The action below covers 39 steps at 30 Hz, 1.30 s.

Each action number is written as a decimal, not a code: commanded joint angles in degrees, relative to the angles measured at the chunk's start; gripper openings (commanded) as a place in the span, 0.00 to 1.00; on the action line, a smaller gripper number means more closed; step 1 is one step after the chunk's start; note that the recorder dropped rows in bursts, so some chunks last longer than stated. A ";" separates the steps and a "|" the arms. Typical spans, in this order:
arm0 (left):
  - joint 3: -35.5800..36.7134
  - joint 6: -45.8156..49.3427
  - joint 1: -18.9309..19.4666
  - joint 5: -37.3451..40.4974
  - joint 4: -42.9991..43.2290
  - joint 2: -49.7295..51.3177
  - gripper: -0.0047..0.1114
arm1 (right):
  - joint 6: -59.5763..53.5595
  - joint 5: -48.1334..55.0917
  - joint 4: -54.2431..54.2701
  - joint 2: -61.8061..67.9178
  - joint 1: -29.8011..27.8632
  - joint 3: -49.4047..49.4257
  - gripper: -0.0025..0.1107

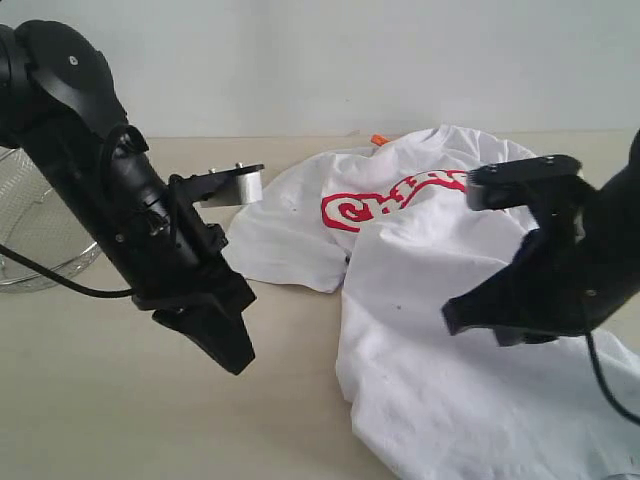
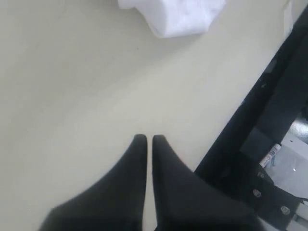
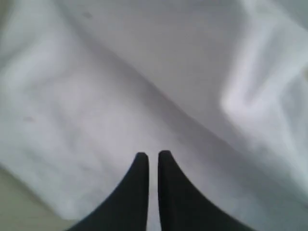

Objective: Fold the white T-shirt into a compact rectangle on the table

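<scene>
Beige and matte, the surface (image 1: 110, 410) lies bare at the near left. At the near right the white T-shirt (image 1: 430, 340) spreads over it in rumpled folds. The frame's bottom and right edges cut off the shirt's lower part, so its full outline cannot be made out.

Over the bare patch the left fingers (image 1: 225, 345) point down at a slant. In the left wrist view they are pressed together with only a hairline slit between them and hold nothing. They stand apart from the shirt, and that view catches only a small rounded fold of it.

The right fingers (image 1: 470, 310) hang over the middle of the shirt, and the dark arm behind them hides part of its right side. The right wrist view is blurred. There the fingers stand narrow and closed, with white cloth filling the background and none seen between them. The tips do not touch the fabric.

Farther back, the red band of lettering (image 1: 385, 203) is creased and partly covered by a fold, so it cannot be read. A small orange object peeks out at the shirt's far edge. At the far left a wire mesh bowl (image 1: 30, 220) is mostly hidden behind the left arm and clipped by the frame. A plain pale wall (image 1: 350, 60) closes the scene.
</scene>
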 commanded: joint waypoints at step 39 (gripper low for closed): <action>-38.62 -12.11 6.40 -8.18 13.55 38.03 0.08 | -8.20 -12.77 7.83 5.39 3.86 -0.28 0.02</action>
